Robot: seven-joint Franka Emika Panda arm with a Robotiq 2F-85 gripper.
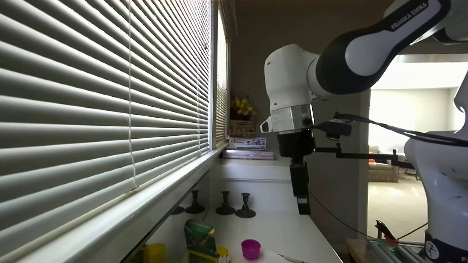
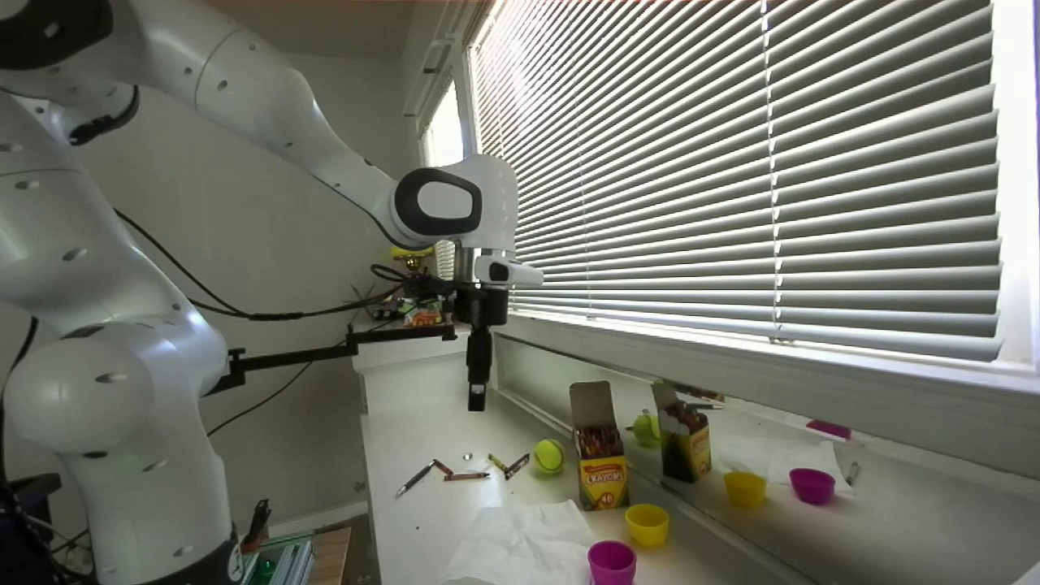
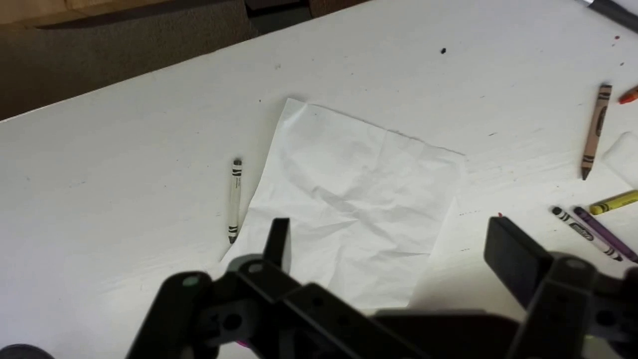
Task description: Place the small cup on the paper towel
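The small magenta cup stands upright on the white counter, and it also stands at the lower edge of an exterior view. In the wrist view only a pink sliver of the cup shows behind the left finger. The white, creased paper towel lies flat beside the cup; it shows in both exterior views, clearly here and partly cut off here. My gripper is open and empty, pointing down. It hangs well above the counter in both exterior views.
A yellow cup, an open crayon box and a tennis ball stand along the reflective back wall. Loose crayons lie right of the towel, another crayon at its left. Dark candlesticks stand on the counter under the window.
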